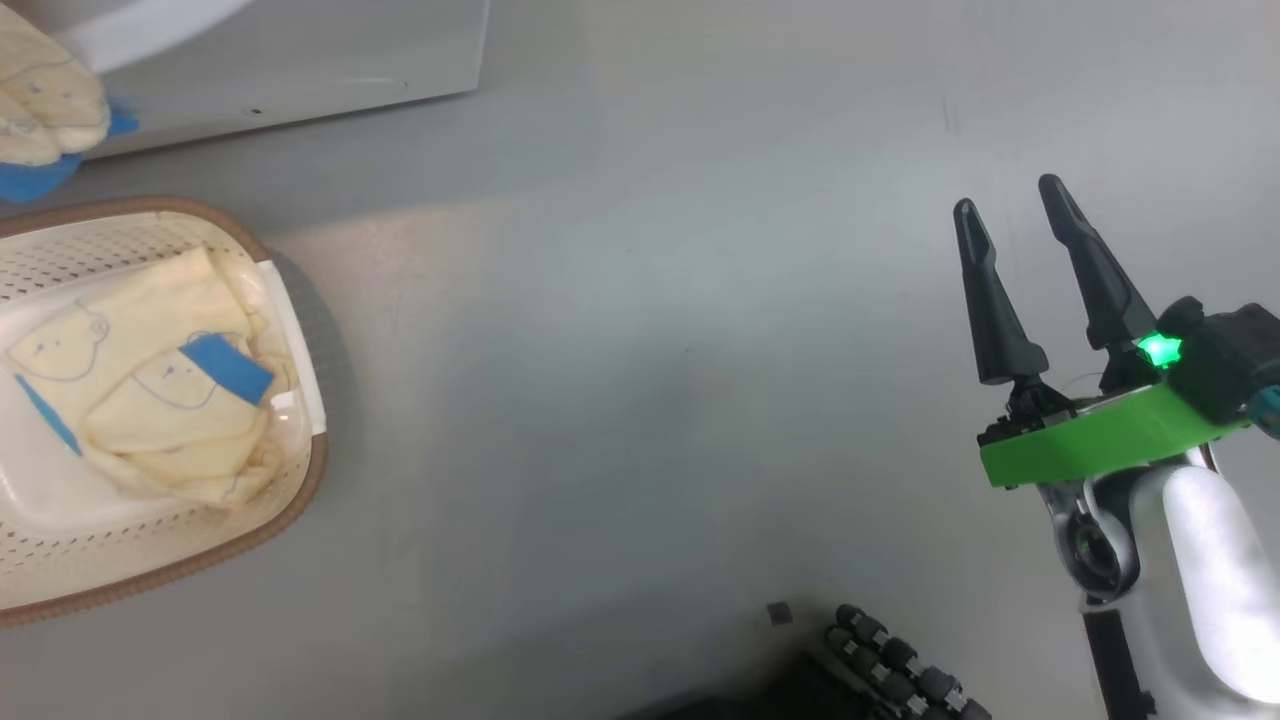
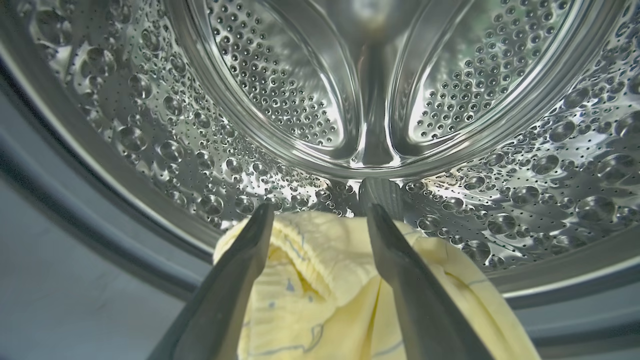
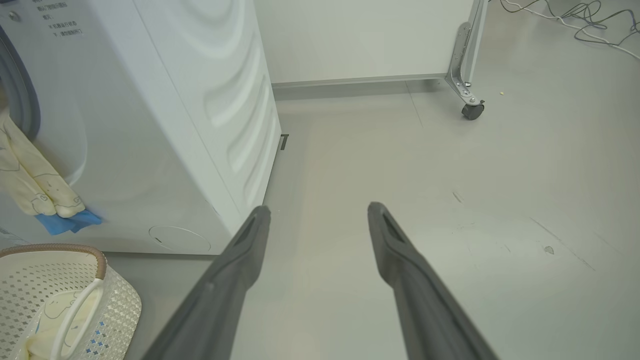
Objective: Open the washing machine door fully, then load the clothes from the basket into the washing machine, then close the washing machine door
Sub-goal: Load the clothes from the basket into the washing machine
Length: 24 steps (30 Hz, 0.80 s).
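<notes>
Cream clothes [image 2: 320,280]: 1 draped over washing machine [image 2: 150,150] mouth, more in 1 basket [image 1: 317,470].
Left gripper [image 2: 318,207]: 2 fingers spread, gripping nothing.
Right gripper [image 1: 1008,193]: 2 fingers wide, empty.

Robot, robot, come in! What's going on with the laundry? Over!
Left gripper open at drum mouth, yellow garment between fingers. Right gripper open, empty. Cloth hangs out over washing machine front, could block closing. More clothes in basket.

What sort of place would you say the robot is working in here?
Probably a lab or test room with a laundry corner: a white front-loading washing machine and a basket of clothes stand on a bare grey floor, with a castor-mounted panel and loose cables nearby.
</notes>
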Motion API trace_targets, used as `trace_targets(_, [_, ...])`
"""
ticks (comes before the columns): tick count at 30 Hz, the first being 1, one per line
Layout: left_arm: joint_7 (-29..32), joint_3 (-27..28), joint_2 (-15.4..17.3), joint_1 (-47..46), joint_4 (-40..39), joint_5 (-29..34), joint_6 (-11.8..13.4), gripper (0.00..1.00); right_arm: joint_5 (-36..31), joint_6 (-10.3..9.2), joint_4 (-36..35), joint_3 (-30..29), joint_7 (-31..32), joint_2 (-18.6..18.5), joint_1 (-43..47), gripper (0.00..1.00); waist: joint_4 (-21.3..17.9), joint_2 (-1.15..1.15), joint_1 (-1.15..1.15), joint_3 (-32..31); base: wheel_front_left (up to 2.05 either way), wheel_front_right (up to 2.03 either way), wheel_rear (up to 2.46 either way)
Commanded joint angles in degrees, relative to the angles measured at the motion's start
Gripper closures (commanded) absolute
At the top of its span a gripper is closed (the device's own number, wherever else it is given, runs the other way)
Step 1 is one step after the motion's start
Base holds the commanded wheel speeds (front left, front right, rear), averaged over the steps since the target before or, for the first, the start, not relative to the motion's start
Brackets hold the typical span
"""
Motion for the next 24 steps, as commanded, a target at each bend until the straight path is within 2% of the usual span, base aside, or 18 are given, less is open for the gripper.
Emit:
trace_targets(1, [-1.11, 1.47, 1.71, 2.63, -2.20, -1.03, 0.65, 0.00, -0.55, -0.01, -1.56, -0.08, -0.03, -0.47, 2.56, 0.00, 1.58, 0.00, 0.00, -2.27, 0.00, 0.00, 0.00])
trace_targets(10, [-3.48, 2.80, -3.37, 16.61, -10.78, -2.73, 2.32, 0.00, -1.60, -0.01, -3.00, -2.72, 1.00, -0.47, 4.90, 0.00, 5.00, 0.00, 0.00, -8.23, 0.00, 0.00, 0.00])
trace_targets(24, [-3.68, 3.47, -11.36, 45.85, -40.21, 0.33, 9.13, 0.00, -4.61, -0.01, -5.12, -3.53, 5.09, -0.47, 10.12, 0.00, 8.35, 0.00, 0.00, -19.27, 0.00, 0.00, 0.00])
